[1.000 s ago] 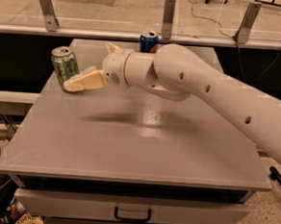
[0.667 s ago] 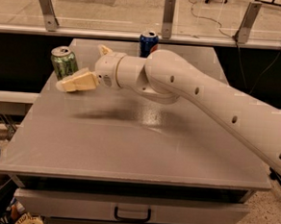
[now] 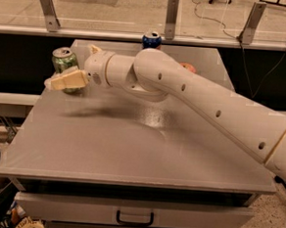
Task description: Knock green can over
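Fingers (image 3: 69,79): cream, wedge-shaped, wide open though they look like one block from here, pointing left
Gripper (image 3: 51,83): low across the front of the green can (image 3: 63,59), hiding its lower half; likely touching, though contact can't be confirmed
Green can: upright near the far-left corner of the worktop (image 3: 130,149); thin metal cylinder, silver top, light green with darker scribbles
Change: a second ago the gripper hung just right of the can; it has swept left and now overlaps it, while the can stands as before
Meaning: the grasp looks to be only starting; the can should stay upright as the fingers close around it
Worktop: flat grey, matte with a dull sheen
Arm (image 3: 207,106): smooth white shell, rounded, reaching in from the right
Blue can (image 3: 151,39): upright at the far edge, well apart
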